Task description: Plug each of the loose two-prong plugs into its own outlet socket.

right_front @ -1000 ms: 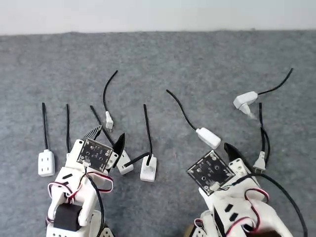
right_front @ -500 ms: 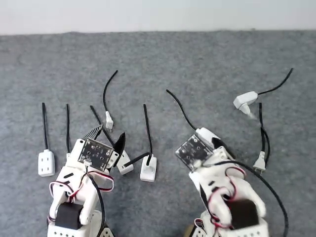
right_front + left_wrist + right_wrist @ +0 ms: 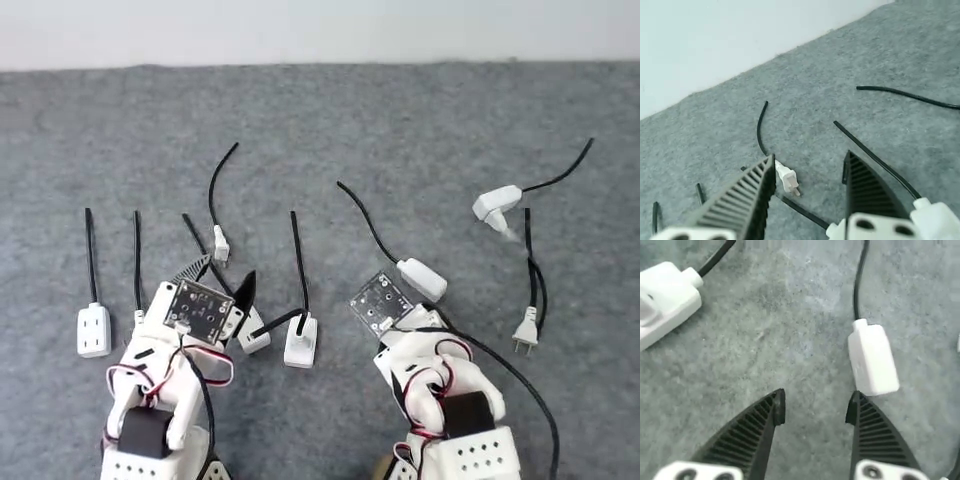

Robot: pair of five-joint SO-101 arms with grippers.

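Two SO-101 arms are being pictured at the near edge of a grey carpet (image 3: 330, 120) strewn with loose cords. The left gripper (image 3: 809, 165) is being shown with its jaws spread wide and nothing pinched between them. It is poised just near of a small white two-prong plug (image 3: 787, 180), which is lying flat with its prongs turned toward the arm and its black cord (image 3: 760, 125) curling off to the far side. Just right of that gripper, two white corded sockets (image 3: 252, 335) (image 3: 300, 343) are being seen side by side on the carpet. The right gripper (image 3: 817, 397) is likewise being shown spread and empty, low over the carpet. Its right finger is just beside the near end of a white corded block (image 3: 872, 362), though it cannot be told whether they are touching. A second two-prong plug (image 3: 524, 330) is lying unplugged at the right, well apart from both arms. A bulkier white plug (image 3: 497, 205) is being seen farther off on that side, and a lone outlet socket (image 3: 93, 330) at the far left
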